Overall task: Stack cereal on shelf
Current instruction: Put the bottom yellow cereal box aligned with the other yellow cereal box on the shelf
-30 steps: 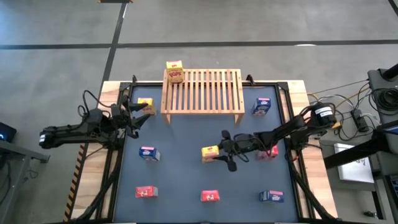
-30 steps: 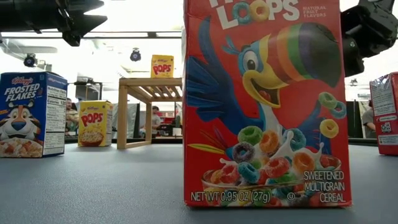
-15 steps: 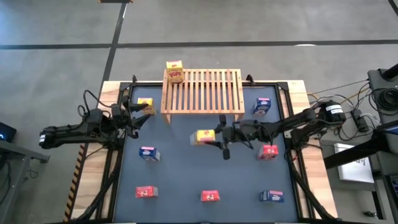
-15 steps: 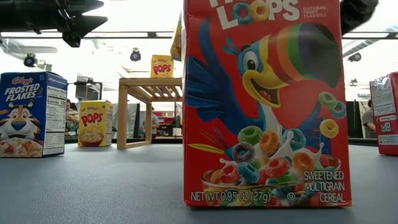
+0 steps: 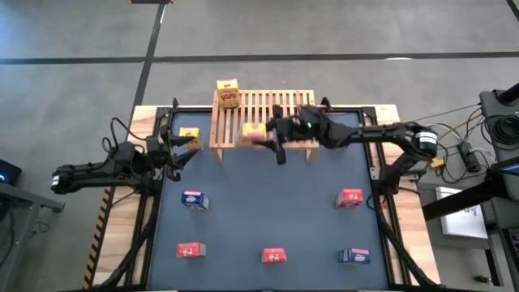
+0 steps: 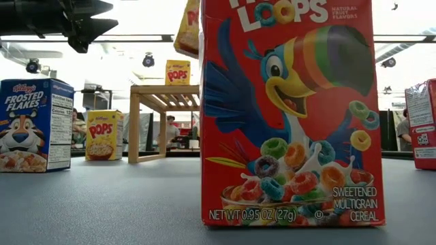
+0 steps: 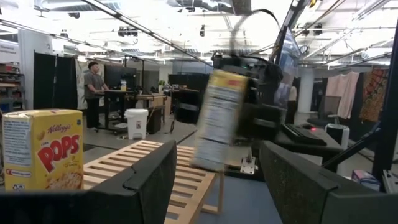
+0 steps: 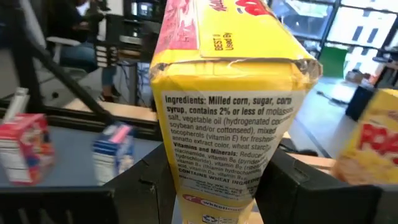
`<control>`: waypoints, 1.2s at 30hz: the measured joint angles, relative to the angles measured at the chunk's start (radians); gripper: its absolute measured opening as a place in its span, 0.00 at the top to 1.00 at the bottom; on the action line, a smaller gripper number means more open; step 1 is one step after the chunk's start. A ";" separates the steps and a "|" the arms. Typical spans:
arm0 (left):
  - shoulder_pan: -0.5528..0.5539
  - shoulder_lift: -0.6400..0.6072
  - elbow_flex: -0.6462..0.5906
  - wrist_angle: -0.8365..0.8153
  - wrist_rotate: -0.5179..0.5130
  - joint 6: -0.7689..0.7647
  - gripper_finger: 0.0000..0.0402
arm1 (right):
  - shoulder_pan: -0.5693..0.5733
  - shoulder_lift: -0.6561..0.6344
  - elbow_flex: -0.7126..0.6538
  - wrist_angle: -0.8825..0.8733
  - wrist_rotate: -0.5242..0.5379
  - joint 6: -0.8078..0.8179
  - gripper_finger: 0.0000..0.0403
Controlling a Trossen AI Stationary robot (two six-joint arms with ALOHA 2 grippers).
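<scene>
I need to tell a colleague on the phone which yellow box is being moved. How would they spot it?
Find the wooden slatted shelf at the table's far edge. Over its front left part, the right gripper holds a yellow cereal box in its fingers. The other two yellow boxes stand free: this one alone is in the air.

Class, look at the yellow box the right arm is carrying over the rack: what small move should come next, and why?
Probably lower it. The right claw holds a yellow cereal box over the slatted shelf, beside the yellow box already standing there, with bare slats beneath.
</scene>
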 joint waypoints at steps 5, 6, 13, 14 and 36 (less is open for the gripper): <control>0.000 0.000 0.000 -0.007 0.000 -0.014 0.46 | -0.069 0.112 0.172 -0.158 -0.062 -0.064 0.61; 0.000 -0.001 -0.001 -0.002 0.000 -0.014 0.46 | -0.078 0.136 0.206 -0.190 -0.064 -0.085 0.61; 0.000 -0.003 -0.001 -0.012 0.000 -0.031 0.46 | -0.121 0.300 0.422 -0.327 -0.106 -0.115 0.61; 0.000 -0.003 -0.001 -0.017 0.000 -0.033 0.46 | -0.126 0.318 0.445 -0.336 -0.107 -0.116 0.61; 0.000 -0.001 -0.001 -0.030 0.000 -0.033 0.46 | -0.187 0.474 0.717 -0.569 -0.108 -0.139 0.61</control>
